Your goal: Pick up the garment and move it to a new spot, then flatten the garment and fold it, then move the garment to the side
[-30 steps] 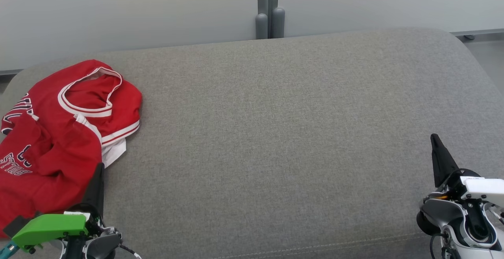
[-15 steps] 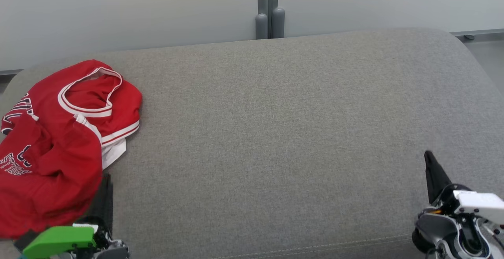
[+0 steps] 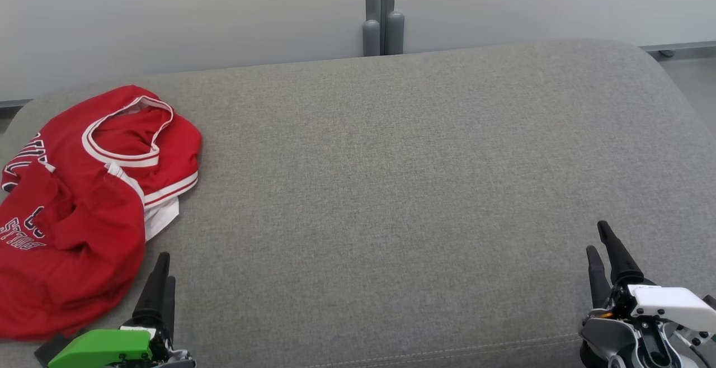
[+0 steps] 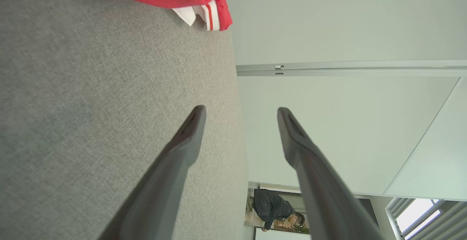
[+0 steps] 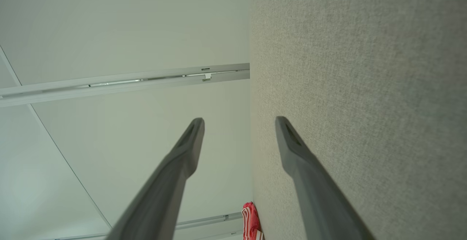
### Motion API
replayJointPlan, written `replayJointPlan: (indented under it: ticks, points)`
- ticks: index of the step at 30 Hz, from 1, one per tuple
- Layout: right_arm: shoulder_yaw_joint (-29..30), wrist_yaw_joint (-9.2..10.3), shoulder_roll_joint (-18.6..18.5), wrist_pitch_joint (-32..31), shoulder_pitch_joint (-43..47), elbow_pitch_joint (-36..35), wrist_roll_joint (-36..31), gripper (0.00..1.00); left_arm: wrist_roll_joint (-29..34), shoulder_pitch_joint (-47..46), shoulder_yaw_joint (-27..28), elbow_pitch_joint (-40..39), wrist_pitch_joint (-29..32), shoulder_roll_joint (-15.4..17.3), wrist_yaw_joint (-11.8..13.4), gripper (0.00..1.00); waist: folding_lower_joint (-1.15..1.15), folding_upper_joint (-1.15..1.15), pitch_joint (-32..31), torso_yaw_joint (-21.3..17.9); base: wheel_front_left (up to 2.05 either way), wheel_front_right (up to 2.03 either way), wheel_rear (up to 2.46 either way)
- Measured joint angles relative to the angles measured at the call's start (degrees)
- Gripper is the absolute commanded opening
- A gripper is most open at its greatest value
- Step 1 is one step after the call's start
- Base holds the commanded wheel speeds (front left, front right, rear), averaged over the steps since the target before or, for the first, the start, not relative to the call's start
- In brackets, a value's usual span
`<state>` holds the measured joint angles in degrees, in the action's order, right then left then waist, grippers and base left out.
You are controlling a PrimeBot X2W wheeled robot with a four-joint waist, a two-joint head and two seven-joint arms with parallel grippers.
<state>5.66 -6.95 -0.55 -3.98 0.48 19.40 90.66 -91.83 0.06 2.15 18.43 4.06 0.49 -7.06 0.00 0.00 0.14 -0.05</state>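
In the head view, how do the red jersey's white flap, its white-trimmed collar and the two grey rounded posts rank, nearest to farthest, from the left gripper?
From the left gripper:
1. White flap of the red jersey, just ahead.
2. White-trimmed collar, farther back on the left.
3. Two grey rounded posts, at the far centre.
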Motion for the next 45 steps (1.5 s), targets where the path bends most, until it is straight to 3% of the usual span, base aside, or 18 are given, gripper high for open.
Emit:
replayJointPlan:
  ticks: [6,15,23,45]
  points:
    - [-0.14,0.1,-0.04,1.2,-0.07,-0.45,-3.61,1.0,1.31,-0.04,-0.97,-0.45,-1.29,0.02,0.0,1.0,0.0,0.0,-0.1,-0.08,0.0,0.0,0.0]
    - [-0.24,1.01,-0.19,2.83,-0.64,-2.89,-11.62,1.0,9.0,-0.34,-1.14,-2.24,-2.9,0.16,0.37,1.0,0.0,0.0,-0.29,-0.17,0.0,0.0,0.0]
    - [-2.42,1.1,-1.0,4.47,-1.21,-5.19,-21.05,1.0,18.24,-1.14,-1.2,-4.7,-4.46,0.27,1.79,1.0,0.0,0.0,-0.33,-0.24,0.0,0.0,0.0]
    - [-8.78,3.61,-1.99,8.73,-1.52,-8.99,-44.58,1.0,43.99,-1.23,-4.78,-9.75,-8.94,0.53,5.63,1.0,0.0,0.0,-0.28,-0.63,0.0,0.0,0.0]
